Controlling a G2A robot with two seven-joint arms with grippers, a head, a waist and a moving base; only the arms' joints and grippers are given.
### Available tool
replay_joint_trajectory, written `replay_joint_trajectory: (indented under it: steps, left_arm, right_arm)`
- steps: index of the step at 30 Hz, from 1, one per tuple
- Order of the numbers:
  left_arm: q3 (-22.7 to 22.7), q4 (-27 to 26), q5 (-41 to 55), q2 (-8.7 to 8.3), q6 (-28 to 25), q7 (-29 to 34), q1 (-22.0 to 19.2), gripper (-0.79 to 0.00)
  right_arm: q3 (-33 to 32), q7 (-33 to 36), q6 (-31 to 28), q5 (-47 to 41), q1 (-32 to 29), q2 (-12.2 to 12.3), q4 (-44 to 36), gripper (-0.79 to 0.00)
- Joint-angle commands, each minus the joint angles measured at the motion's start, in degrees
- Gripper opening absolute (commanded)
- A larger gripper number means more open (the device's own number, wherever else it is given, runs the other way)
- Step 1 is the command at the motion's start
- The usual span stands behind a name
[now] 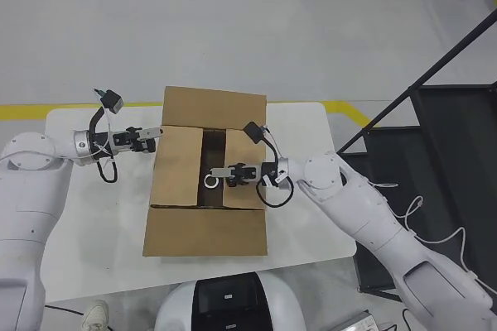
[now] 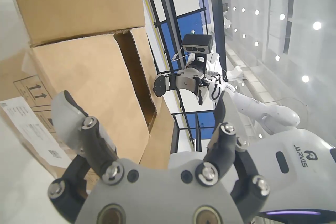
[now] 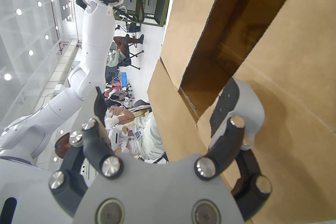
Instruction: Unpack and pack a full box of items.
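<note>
The cardboard box (image 1: 205,236) stands in the middle of the white desk (image 1: 108,223), between the two tools. Its far flap (image 1: 215,106) and near flap (image 1: 207,232) are folded outward. The two side flaps lie nearly flat over the top, with a dark gap (image 1: 213,157) between them.

The left tool (image 1: 155,132) (image 2: 144,114) is level with the box top, and its fingers (image 2: 67,109) are spread wide apart and hold nothing. Straight ahead of it is the outer edge of the left flap (image 1: 178,165), at the far corner. One finger sits in front of the box wall, just above a white label (image 2: 29,117). Whether it touches the cardboard I cannot tell.

The right tool (image 1: 215,175) (image 3: 168,101) faces it from the other side of the box, also with its fingers spread and nothing held. Directly beneath it is the right flap (image 1: 244,170). One finger (image 3: 236,101) lies close against that flap's inner corner, and the gap opens just beyond the tip. The other finger stands clear of the cardboard. Inside the gap the wrist view shows bare brown walls in shadow.
</note>
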State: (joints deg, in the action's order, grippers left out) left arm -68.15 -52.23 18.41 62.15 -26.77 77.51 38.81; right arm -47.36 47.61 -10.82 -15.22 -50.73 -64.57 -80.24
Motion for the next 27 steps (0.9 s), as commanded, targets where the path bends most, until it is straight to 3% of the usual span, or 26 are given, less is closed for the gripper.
replay_joint_trajectory:
  steps: [1,7,13,19,27]
  left_arm:
    - [-0.2,-0.9,0.6,-0.02,0.4,-1.6,0.7,0.000]
    - [-3.4,-3.4,1.6,-1.19,1.6,-2.8,2.7,0.000]
    - [-6.1,-5.7,2.3,-2.08,2.9,-5.7,5.0,0.000]
    - [-8.3,-7.2,6.0,-2.39,3.7,-9.8,6.9,0.000]
    - [-10.4,-9.5,12.8,-2.55,2.4,-9.2,7.5,0.000]
  right_arm:
    - [1.5,-0.5,0.2,-1.2,1.5,-0.9,0.9,0.000]
    - [7.9,-3.9,3.2,-0.8,7.8,-4.6,7.9,0.000]
    - [12.7,-4.0,4.6,-2.6,10.4,-8.1,13.5,0.000]
    - [14.8,0.4,-2.7,-6.5,11.6,-10.6,13.3,0.000]
    - [18.5,-1.9,-11.6,-7.0,15.2,-15.3,13.3,0.000]
